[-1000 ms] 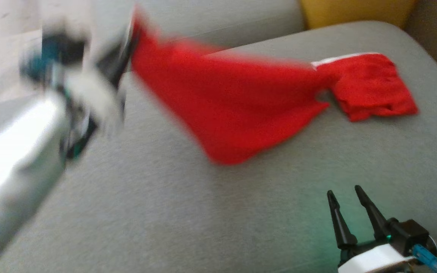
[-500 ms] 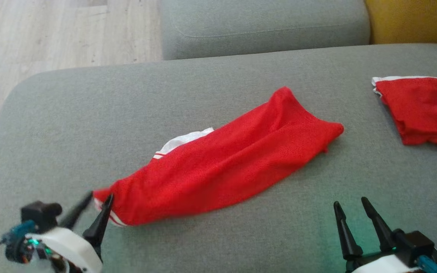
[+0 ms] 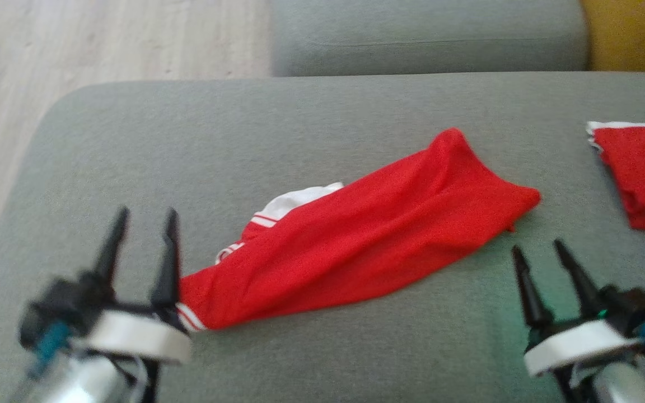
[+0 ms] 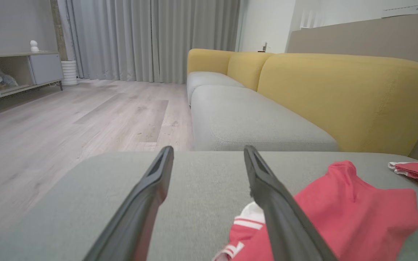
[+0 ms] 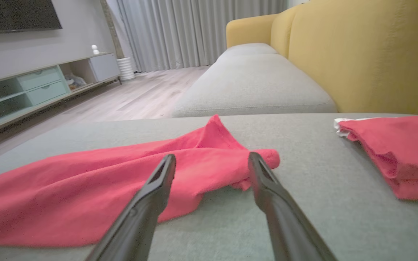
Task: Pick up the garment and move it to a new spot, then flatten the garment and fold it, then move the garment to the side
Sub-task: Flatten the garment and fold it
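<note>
Garment (image 3: pixel 367 240) on grey seat (image 3: pixel 300 123), wood floor (image 3: pixel 104 39) beyond, left fingers (image 3: pixel 167 263), right fingers (image 3: pixel 526 285) spread empty

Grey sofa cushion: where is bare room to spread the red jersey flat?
Widest bare patch: grey fabric sofa cushion beyond the crumpled red mesh jersey, toward its rounded left edge. Also the near strip between left tool and right tool. Crowded: right end, the gap to the folded red cloth bundle.

No text, label, brand, number or sign can be read. On the garment (image 3: pixel 367 246), laid across the middle of the grey sofa seat (image 3: pixel 188 140), plain red cloth and red-and-white striped trim are shown; no lettering is legible there.
</note>
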